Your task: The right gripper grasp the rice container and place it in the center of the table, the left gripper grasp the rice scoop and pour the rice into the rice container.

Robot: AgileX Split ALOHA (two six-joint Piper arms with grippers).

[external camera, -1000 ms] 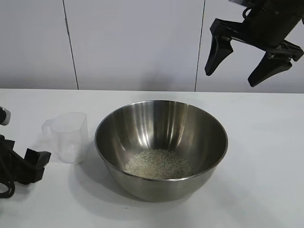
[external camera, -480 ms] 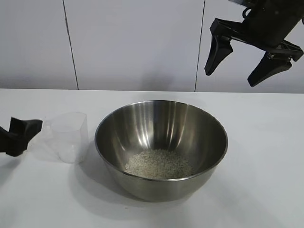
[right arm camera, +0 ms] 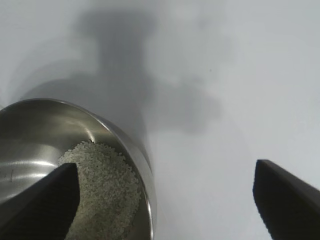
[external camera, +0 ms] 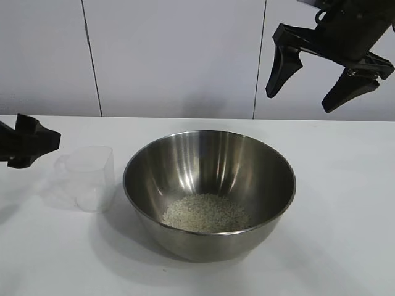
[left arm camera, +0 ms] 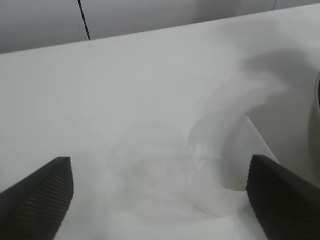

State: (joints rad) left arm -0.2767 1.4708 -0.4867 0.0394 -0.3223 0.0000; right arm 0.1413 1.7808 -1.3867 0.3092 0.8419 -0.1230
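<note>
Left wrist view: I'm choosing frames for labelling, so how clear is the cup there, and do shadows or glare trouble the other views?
Left wrist view: the cup is a faint smeared outline, hard to separate from the white table. Exterior view: the bowl is sharp, with bright streaks on its steel wall and a soft shadow beneath. Right wrist view: dark arm shadows cross the table beyond the bowl; the rice reads clearly.

Exterior: fronts the rig, angled slightly downward, mid-range, spans table (external camera: 345, 203) and rear wall | Left wrist: close, looks obliquely down between own fingers at rice scoop (left arm camera: 210, 165) | Right wrist: high, looks steeply down at rice container (right arm camera: 75, 165) | Shared: scoop in exterior/left wrist; container with rice (external camera: 207, 213) in exterior/right wrist
</note>
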